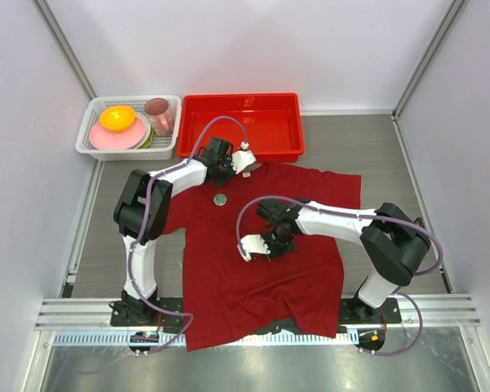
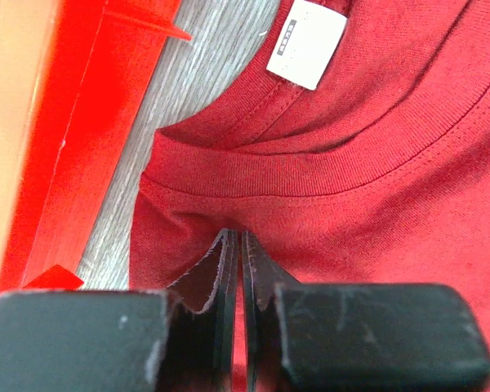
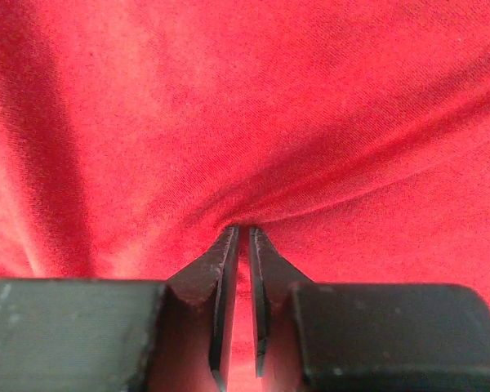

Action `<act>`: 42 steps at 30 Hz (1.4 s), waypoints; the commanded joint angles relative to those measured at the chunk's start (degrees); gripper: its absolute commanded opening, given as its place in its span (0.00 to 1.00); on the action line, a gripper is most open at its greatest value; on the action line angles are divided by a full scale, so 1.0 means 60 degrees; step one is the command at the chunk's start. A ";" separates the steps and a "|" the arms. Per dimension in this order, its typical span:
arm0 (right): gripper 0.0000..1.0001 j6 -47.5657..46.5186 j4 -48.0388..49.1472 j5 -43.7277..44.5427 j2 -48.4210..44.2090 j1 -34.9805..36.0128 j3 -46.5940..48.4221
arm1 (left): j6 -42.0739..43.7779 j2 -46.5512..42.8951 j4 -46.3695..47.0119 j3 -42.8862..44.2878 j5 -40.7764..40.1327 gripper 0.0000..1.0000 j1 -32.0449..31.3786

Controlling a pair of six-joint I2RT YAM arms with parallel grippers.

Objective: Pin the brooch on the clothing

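Our left gripper is clamped on a small fold of the dark red T-shirt, its fingers meeting just below the collar ribbing. The white neck label lies flat inside the collar, just past the pinch. Our right gripper has its fingers pressed almost together with cloth puckering up at the tips, so we read it as pinching the shirt too (its wrist view shows only red fabric, so we say this with some caution). From above it sits well below the collar, near the middle of the chest. The brooch, a small round disc with a greyish-green face, lies on the shirt a little below the collar, toward the left arm's side, apart from both grippers. Just beyond the collar a bright red tray stands on the table. Farther out to the collar's left, a white basket holds a pink plate, an orange bowl and a pink cup.
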 commanded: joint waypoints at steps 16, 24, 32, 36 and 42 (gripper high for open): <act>0.31 0.1623 -0.0298 -0.0412 -0.0774 -0.0968 0.1111 | -0.0743 -0.2059 -0.0530 -0.0119 0.0960 0.37 -0.0084; 0.41 0.3661 0.0068 0.0216 -0.1010 -0.3694 0.1567 | -0.0920 -0.5316 -0.2303 -0.2331 0.2397 0.59 0.0662; 0.41 0.4981 0.0711 0.1125 0.0204 -0.6186 0.1874 | -0.1271 -0.5144 -0.2876 -0.3446 0.1915 0.50 0.2784; 0.40 0.5201 0.0860 0.1580 0.1010 -0.6714 0.2122 | -0.1243 -0.4163 -0.2993 -0.3139 0.1374 0.47 0.3183; 0.39 0.5187 0.1021 0.1960 0.2022 -0.7183 0.2547 | -0.1096 -0.2756 -0.2774 -0.2759 0.0494 0.42 0.3475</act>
